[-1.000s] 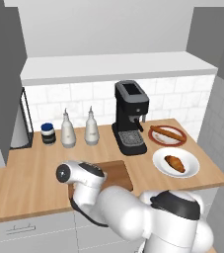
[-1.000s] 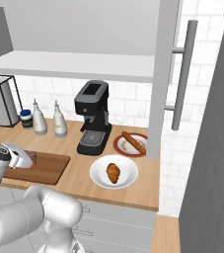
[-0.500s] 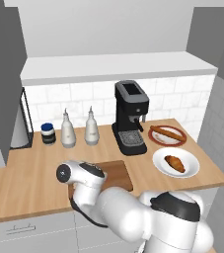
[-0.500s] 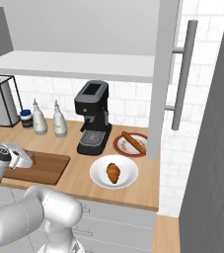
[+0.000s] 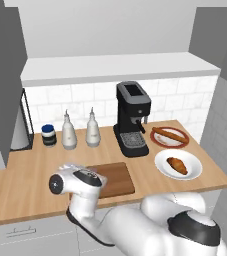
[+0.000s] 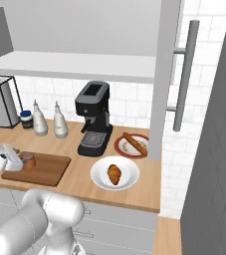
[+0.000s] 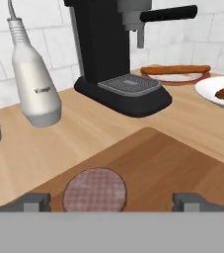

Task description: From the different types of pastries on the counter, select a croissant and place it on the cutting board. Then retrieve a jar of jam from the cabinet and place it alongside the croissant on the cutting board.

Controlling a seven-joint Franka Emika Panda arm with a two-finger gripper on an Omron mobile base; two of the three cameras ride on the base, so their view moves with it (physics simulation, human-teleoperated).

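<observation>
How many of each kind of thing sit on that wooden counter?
White bottles: 2
Plates: 2
Pastries: 2
Jars: 2
Coffee machine: 1
Cutting board: 1
Roll holder: 1
Total: 11

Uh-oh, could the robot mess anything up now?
Maybe. The jar of jam stands on the cutting board between the open pincer tips, so a sideways pull-away might tip it. The croissant is on its white plate, not the board, so that step looks undone. Reaching for it could bump the coffee machine.
</observation>
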